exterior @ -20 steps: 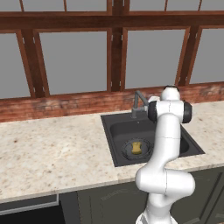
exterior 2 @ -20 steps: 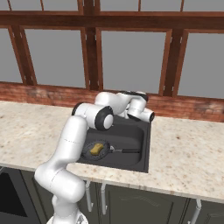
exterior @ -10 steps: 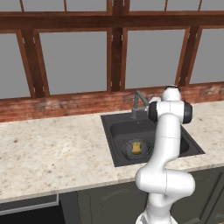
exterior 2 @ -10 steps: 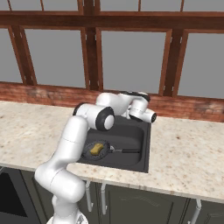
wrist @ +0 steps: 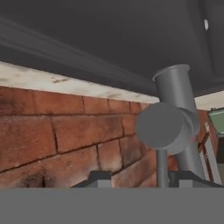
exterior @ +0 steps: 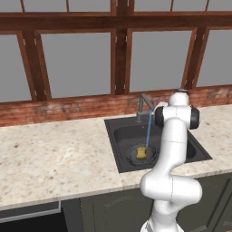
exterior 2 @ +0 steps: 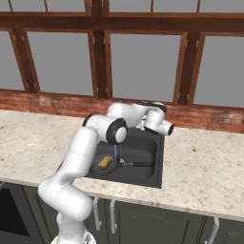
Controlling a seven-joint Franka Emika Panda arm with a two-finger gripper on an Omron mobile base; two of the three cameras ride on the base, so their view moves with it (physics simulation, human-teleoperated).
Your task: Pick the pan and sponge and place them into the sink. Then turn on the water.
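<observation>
A speckled beige counter (exterior: 54,158) holds the dark sink (exterior: 118,136).

Sink (exterior: 122,129) back edge is tight — faucet (exterior: 144,105) stands close against the brick wall (exterior: 68,108), water (exterior: 148,129) falling in front. Basin floor taken by pan (exterior 2: 106,163) with sponge (exterior: 142,153) in it — handle across right half. Counter (exterior: 54,158) to the left is open.

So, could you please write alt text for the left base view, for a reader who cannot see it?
A thin blue stream of water falls from the grey faucet into the dark sink, where a yellow sponge lies in the pan. The white robot arm rises in front.
</observation>
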